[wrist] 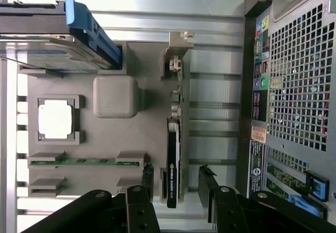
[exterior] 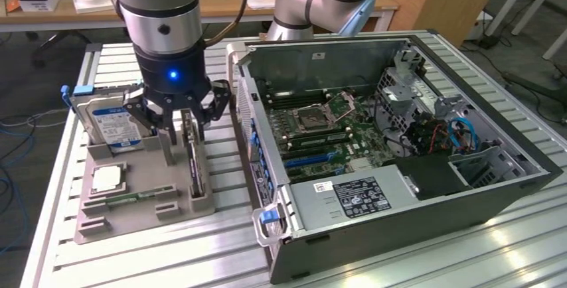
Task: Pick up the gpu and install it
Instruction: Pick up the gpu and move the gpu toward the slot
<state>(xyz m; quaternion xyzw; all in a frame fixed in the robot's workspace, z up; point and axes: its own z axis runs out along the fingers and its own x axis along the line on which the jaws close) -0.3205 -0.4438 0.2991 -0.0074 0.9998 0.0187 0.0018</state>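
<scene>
1. End effector point(exterior: 183, 129) point(wrist: 177, 186): open, jaws at part spread. It is carried by the arm point(exterior: 159, 9), pointing down over the grey holder tray point(exterior: 133, 218).

2. gpu point(wrist: 173, 154) point(exterior: 194, 152): stands on edge in its slot of the holder tray, directly under the end effector. The fingers point(wrist: 148, 183) straddle the card at the black fan end, one per face. A gap shows on each side, so no contact and no grip. The silver bracket end of the card is the end farthest from the fingers.

3. Other parts in the holder tray, ref. end effector:
- Hard drive point(exterior: 111, 125), blue label, upright, just beside the end effector on the exterior view's left.
- CPU point(wrist: 55, 118), flat in its recess, beyond the hard drive's side of the gpu slot.
- Memory stick point(wrist: 84, 161), on edge, next to the CPU recess.

4. PC case point(exterior: 496, 188): side panel off, lying on the desk point(exterior: 159, 255) just beside the holder tray, on the exterior view's right of the end effector. Motherboard point(exterior: 323, 132) is exposed.
</scene>
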